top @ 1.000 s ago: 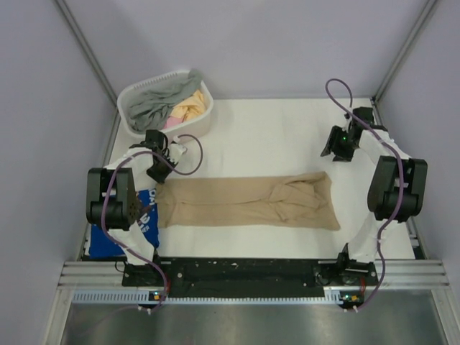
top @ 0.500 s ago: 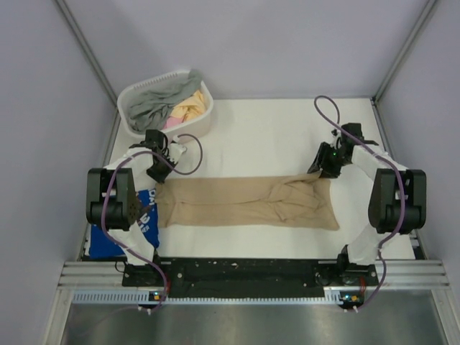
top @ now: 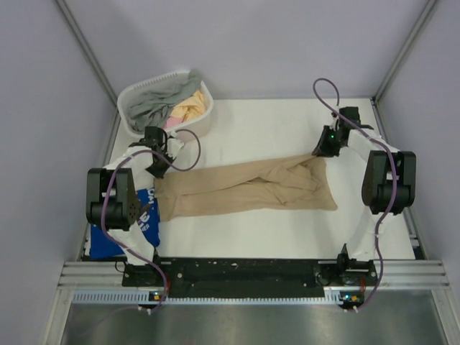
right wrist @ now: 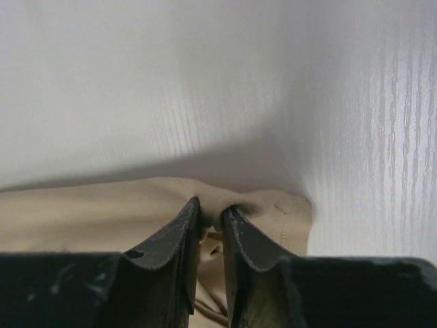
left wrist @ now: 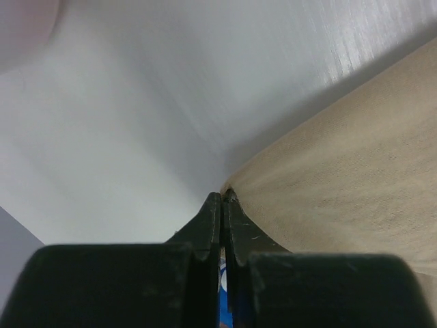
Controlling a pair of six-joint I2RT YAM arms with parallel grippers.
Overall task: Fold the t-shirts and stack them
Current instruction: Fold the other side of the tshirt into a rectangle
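The tan t-shirt (top: 244,187) lies as a long folded band across the middle of the white bench (top: 259,136), running from centre left to centre right of the top view. Its right end is wider and rumpled, with creases gathered toward the upper right corner.

The left arm (top: 108,194) reaches in from the left side of the frame. Its left jaws are pressed together on the upper left corner of the tan t-shirt. In the left wrist view the two fingers (left wrist: 213,219) meet with almost no gap, and the beige cloth (left wrist: 355,178) spreads away from their tips to the right.

The right arm (top: 384,180) bends in from the right. The right jaws are closed on a small raised fold at the shirt's upper right corner. The right wrist view shows that pinch of cloth (right wrist: 102,205) caught between the fingers (right wrist: 179,229).

The blue t-shirt (top: 108,244), showing some white lettering, lies at lower left, partly under the left arm and just beside the tan shirt's left end.

A white basket (top: 195,126) holding grey, yellow and pink cloth stands at upper left.
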